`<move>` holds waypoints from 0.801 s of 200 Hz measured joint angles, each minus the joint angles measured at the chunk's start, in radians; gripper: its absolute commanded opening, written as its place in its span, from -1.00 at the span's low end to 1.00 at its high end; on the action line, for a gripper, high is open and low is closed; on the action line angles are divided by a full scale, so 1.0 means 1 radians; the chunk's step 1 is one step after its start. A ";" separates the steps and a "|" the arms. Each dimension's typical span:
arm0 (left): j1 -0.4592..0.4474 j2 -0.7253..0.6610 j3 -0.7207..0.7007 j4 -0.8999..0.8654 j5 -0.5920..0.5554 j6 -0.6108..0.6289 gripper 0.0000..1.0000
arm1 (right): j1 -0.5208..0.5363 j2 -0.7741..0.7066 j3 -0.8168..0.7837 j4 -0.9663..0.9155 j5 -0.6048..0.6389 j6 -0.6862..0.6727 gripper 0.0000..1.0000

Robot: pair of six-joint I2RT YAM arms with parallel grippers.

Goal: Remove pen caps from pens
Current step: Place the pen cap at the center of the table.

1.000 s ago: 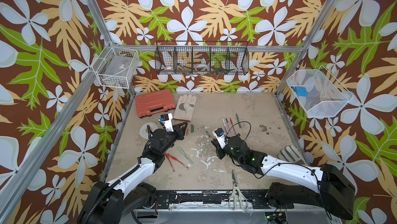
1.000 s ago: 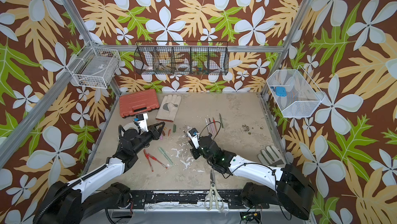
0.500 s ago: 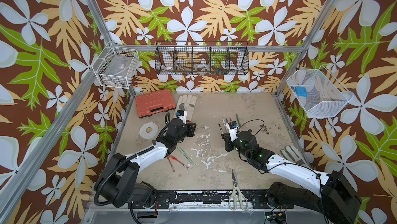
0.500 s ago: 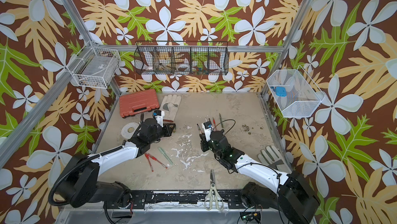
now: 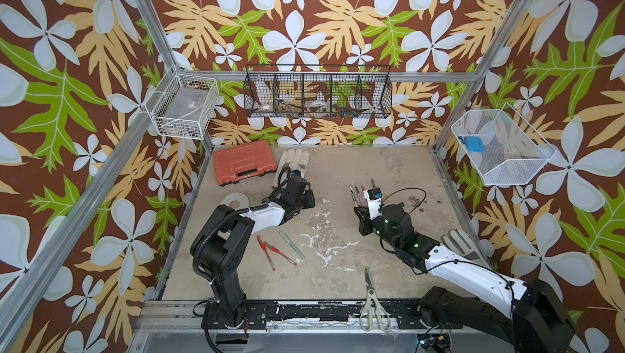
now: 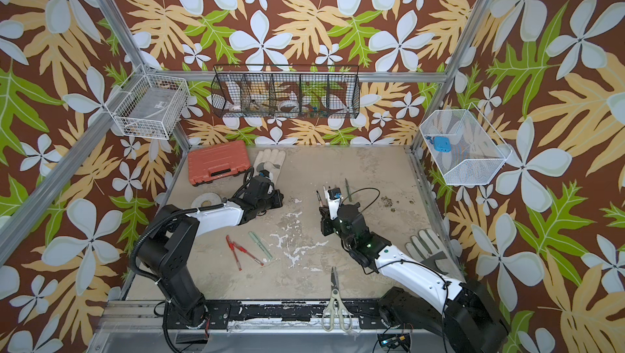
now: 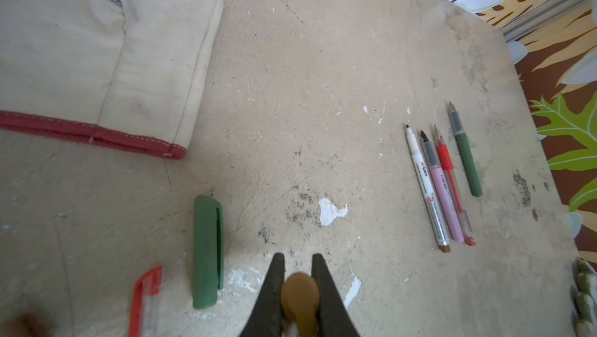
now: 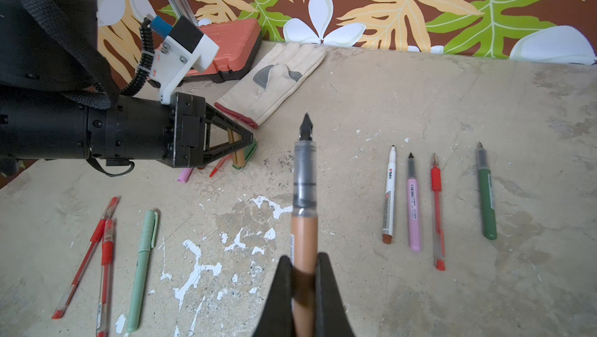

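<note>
My left gripper (image 7: pixel 298 256) is shut on a gold-brown pen cap (image 7: pixel 300 296), low over the table beside a dark green cap (image 7: pixel 206 251) and a red cap (image 7: pixel 145 296); a pink cap (image 8: pixel 185 175) lies close by. A gold-brown pen (image 8: pixel 303 216) with its nib bare is held in my shut right gripper (image 8: pixel 303 258), to the left of a row of uncapped pens: white marker (image 8: pixel 389 193), pink (image 8: pixel 413 209), red (image 8: pixel 437 212), dark green (image 8: pixel 486 196). Two red pens (image 5: pixel 270 253) and a pale green pen (image 5: pixel 292 244) lie capped at the front left.
An orange case (image 5: pixel 243 167) and a pale glove (image 5: pixel 294 162) lie at the back left, with a tape roll (image 5: pixel 235 199) left of my left arm. Scissors (image 5: pixel 372 297) rest at the front edge. A second glove (image 5: pixel 461 244) lies at the right. Wire baskets hang on the walls.
The two grippers have both moved to the right. The left went back toward the glove with the cap. The right carried the bare pen back and right toward the pen row.
</note>
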 measured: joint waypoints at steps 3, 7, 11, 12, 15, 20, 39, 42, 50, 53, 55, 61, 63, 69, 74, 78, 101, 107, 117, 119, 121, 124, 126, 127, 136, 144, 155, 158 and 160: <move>0.000 0.007 0.007 -0.004 -0.003 0.001 -1.00 | -0.001 0.002 0.001 -0.002 -0.001 0.000 -1.00; 0.000 0.018 0.017 -0.006 -0.007 0.004 -1.00 | -0.003 0.006 0.003 -0.006 -0.003 0.000 -1.00; 0.000 0.027 0.026 -0.012 -0.010 0.008 -1.00 | -0.006 0.009 0.005 -0.009 -0.005 0.001 -1.00; 0.000 0.029 0.028 -0.013 -0.011 0.009 -1.00 | -0.007 0.011 0.005 -0.010 -0.005 0.001 -1.00; 0.000 0.036 0.034 -0.017 -0.013 0.012 -1.00 | -0.008 0.013 0.006 -0.011 -0.006 0.001 -1.00; 0.000 0.048 0.047 -0.027 -0.016 0.014 -1.00 | -0.008 0.016 0.008 -0.015 -0.006 0.002 -1.00; 0.000 0.079 0.078 -0.048 -0.024 0.015 -1.00 | -0.011 0.022 0.011 -0.022 -0.015 0.004 -1.00; 0.000 0.082 0.082 -0.051 -0.026 0.015 -1.00 | -0.011 0.023 0.011 -0.023 -0.016 0.004 -1.00; 0.000 0.091 0.093 -0.061 -0.031 0.015 -0.96 | -0.012 0.026 0.012 -0.026 -0.022 0.004 -1.00; 0.000 0.094 0.097 -0.066 -0.034 0.016 -0.95 | -0.013 0.028 0.013 -0.027 -0.025 0.004 -1.00; 0.000 0.097 0.100 -0.069 -0.035 0.016 -0.95 | -0.013 0.029 0.013 -0.029 -0.026 0.004 -1.00; 0.000 0.103 0.110 -0.077 -0.039 0.016 -0.95 | -0.014 0.032 0.014 -0.031 -0.026 0.005 -1.00; 0.000 0.106 0.113 -0.080 -0.040 0.017 -0.95 | -0.014 0.033 0.015 -0.031 -0.026 0.005 -1.00; 0.000 0.115 0.125 -0.089 -0.044 0.019 -0.95 | -0.015 0.036 0.017 -0.035 -0.027 0.005 -1.00; 0.000 0.124 0.134 -0.093 -0.047 0.019 -0.95 | -0.016 0.038 0.018 -0.035 -0.030 0.005 -1.00; 0.000 0.129 0.140 -0.096 -0.049 0.019 -0.95 | -0.018 0.040 0.020 -0.036 -0.030 0.005 -1.00; 0.000 0.160 0.163 -0.115 -0.061 0.023 -0.95 | -0.020 0.044 0.023 -0.036 -0.032 0.007 -1.00; 0.000 0.166 0.165 -0.121 -0.064 0.023 -0.95 | -0.021 0.044 0.023 -0.036 -0.032 0.008 -1.00; 0.000 0.176 0.169 -0.124 -0.067 0.023 -0.89 | -0.021 0.044 0.023 -0.036 -0.032 0.008 -1.00; 0.000 0.177 0.171 -0.124 -0.067 0.023 -0.87 | -0.022 0.043 0.023 -0.036 -0.032 0.008 -1.00; 0.000 0.179 0.173 -0.124 -0.067 0.023 -0.83 | -0.023 0.043 0.023 -0.036 -0.032 0.008 -1.00; 0.000 0.180 0.175 -0.124 -0.068 0.023 -0.77 | -0.023 0.043 0.023 -0.036 -0.034 0.008 -1.00; 0.000 0.182 0.176 -0.124 -0.069 0.023 -0.74 | -0.023 0.043 0.023 -0.036 -0.034 0.008 -1.00; 0.000 0.183 0.176 -0.124 -0.069 0.023 -0.72 | -0.023 0.043 0.023 -0.036 -0.034 0.008 -1.00; 0.000 0.188 0.180 -0.120 -0.071 0.023 -0.64 | -0.024 0.042 0.023 -0.036 -0.034 0.009 -1.00; 0.000 0.190 0.182 -0.117 -0.072 0.023 -0.60 | -0.024 0.041 0.023 -0.036 -0.035 0.016 -1.00; 0.000 0.196 0.183 -0.119 -0.078 0.023 -0.54 | -0.025 0.039 0.023 -0.037 -0.035 0.019 -1.00; 0.000 0.198 0.183 -0.121 -0.079 0.023 -0.52 | -0.025 0.039 0.023 -0.037 -0.035 0.020 -1.00; 0.000 0.199 0.183 -0.123 -0.080 0.023 -0.52 | -0.025 0.038 0.023 -0.037 -0.035 0.020 -1.00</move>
